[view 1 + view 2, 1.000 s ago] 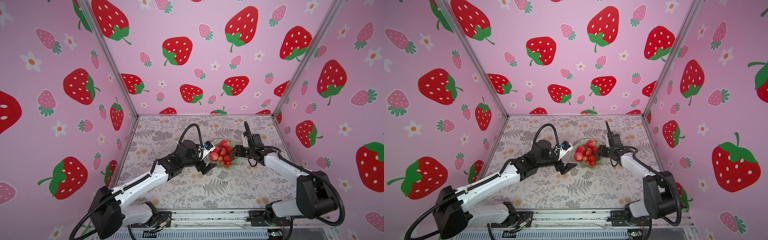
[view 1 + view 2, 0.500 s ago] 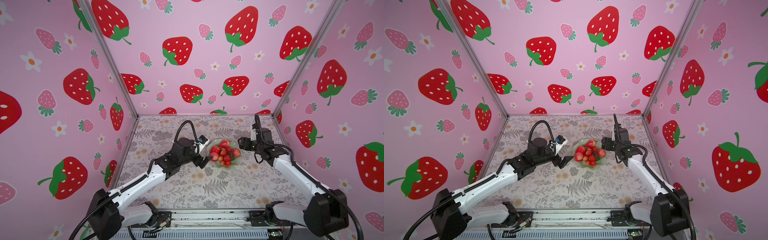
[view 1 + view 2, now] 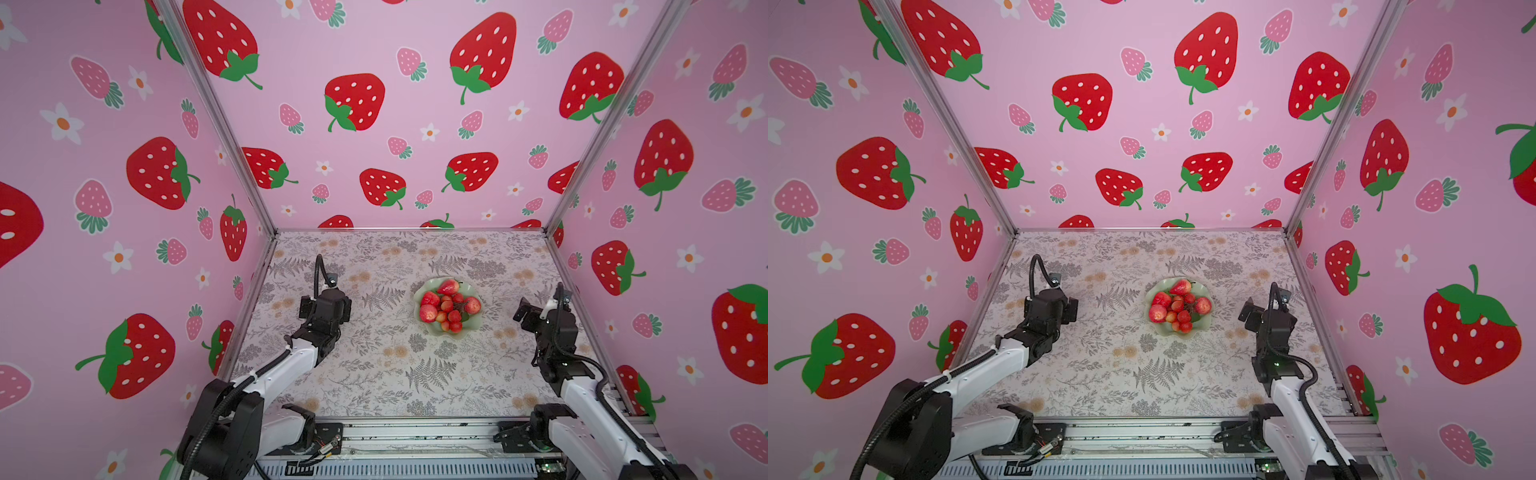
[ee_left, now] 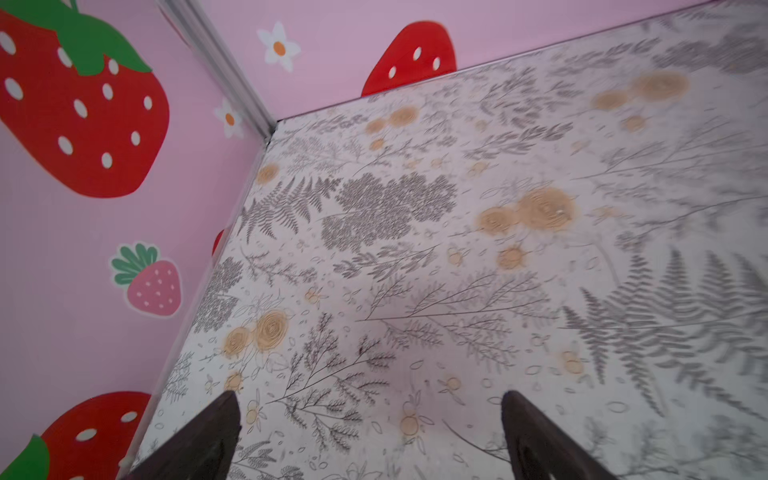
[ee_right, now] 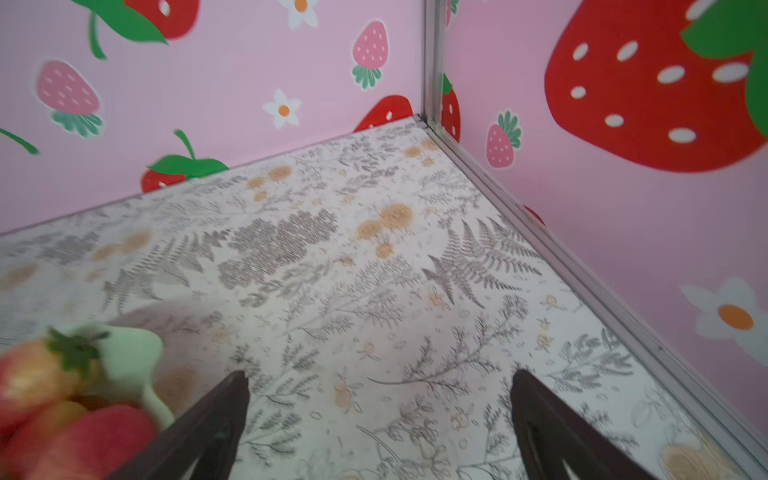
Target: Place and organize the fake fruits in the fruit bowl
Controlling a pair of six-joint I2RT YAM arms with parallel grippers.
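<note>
In both top views the pale green fruit bowl (image 3: 434,331) (image 3: 1160,328) sits on the table right of centre, and all the fake fruits in view lie in it. They are a pear (image 3: 448,286), a strawberry (image 3: 430,298), a round fruit (image 3: 428,313), another round fruit (image 3: 472,305) and a cherry bunch (image 3: 452,312). My left gripper (image 3: 325,305) (image 4: 368,399) hangs open and empty well left of the bowl. Open and empty too, my right gripper (image 3: 528,316) (image 5: 379,374) is off to the bowl's right. The right wrist view catches the bowl's rim (image 5: 137,353) and blurred fruits (image 5: 91,440).
Pink strawberry-print walls with metal corner posts (image 3: 257,199) close in the table on three sides. The floral table cover (image 3: 395,374) runs to the metal rail (image 3: 415,436) in front, where both arm bases are mounted.
The right gripper opened and left a round fruit at the bowl's right side. Both arms drew back from the bowl, left arm leftward, right arm rightward.
</note>
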